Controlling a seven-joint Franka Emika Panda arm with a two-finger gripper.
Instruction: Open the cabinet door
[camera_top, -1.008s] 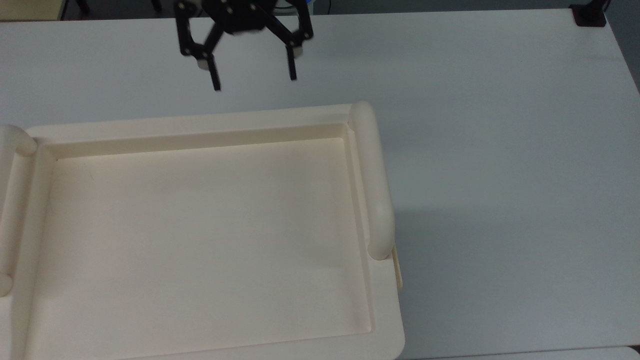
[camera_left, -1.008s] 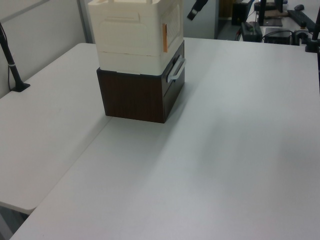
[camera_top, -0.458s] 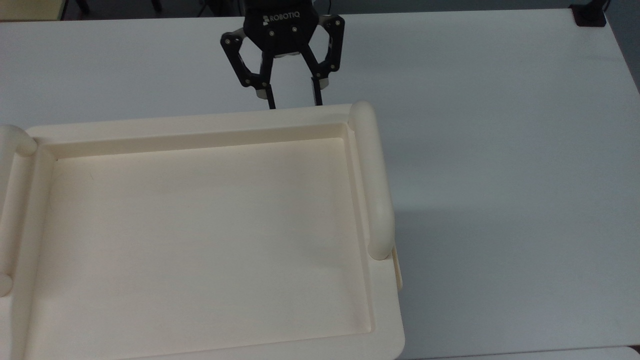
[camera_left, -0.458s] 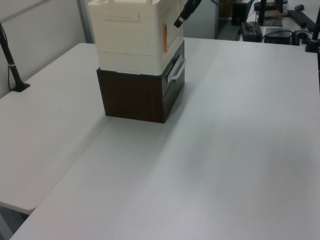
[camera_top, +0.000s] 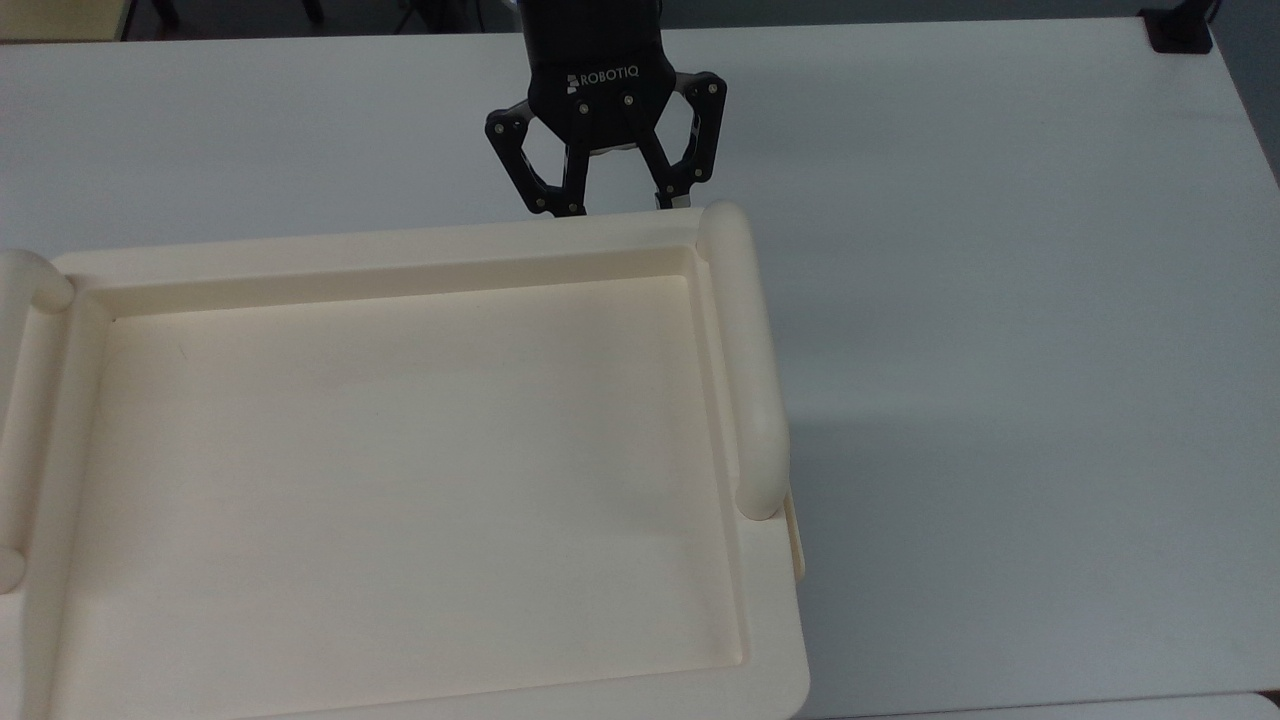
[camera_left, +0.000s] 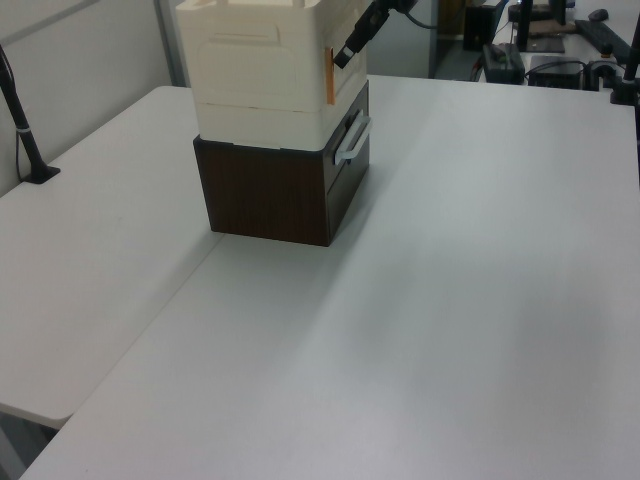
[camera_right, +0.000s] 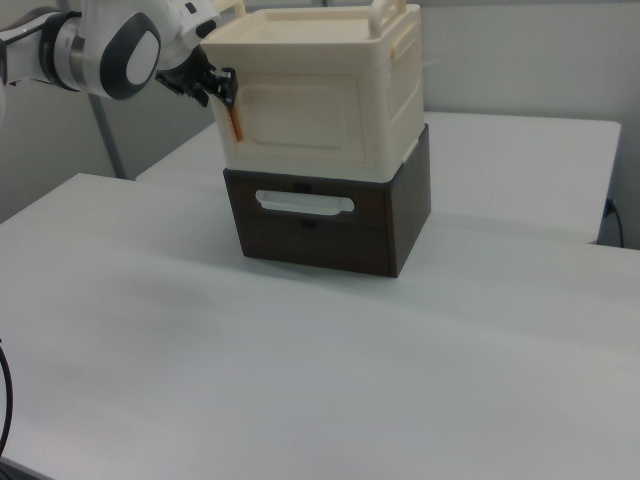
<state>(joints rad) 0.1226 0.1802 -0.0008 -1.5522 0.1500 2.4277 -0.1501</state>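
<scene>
The cream cabinet (camera_top: 400, 470) stands on a dark brown base. Its door (camera_right: 300, 115) is the front panel facing the right view. In the left view the door (camera_left: 354, 78) shows nearly edge-on and looks shut. An orange strip (camera_right: 235, 120) runs along the door's edge. My black gripper (camera_top: 625, 207) is open, with its fingertips hidden behind the cabinet's far rim in the top view. In the right view the gripper (camera_right: 218, 88) sits at the door's upper left edge, just above the strip. In the left view the gripper (camera_left: 348, 48) hangs close in front of the door.
The brown base (camera_right: 320, 225) has a drawer with a white handle (camera_right: 303, 203). Thick cream bar handles (camera_top: 745, 360) line the cabinet top. A black clamp post (camera_left: 25, 130) stands at the left view's left. The white table (camera_top: 1000, 350) has free room around the cabinet.
The gripper moved right and toward the cabinet in the top view, and its fingertips slipped behind the rim. In the left view it came down and closer to the door.
</scene>
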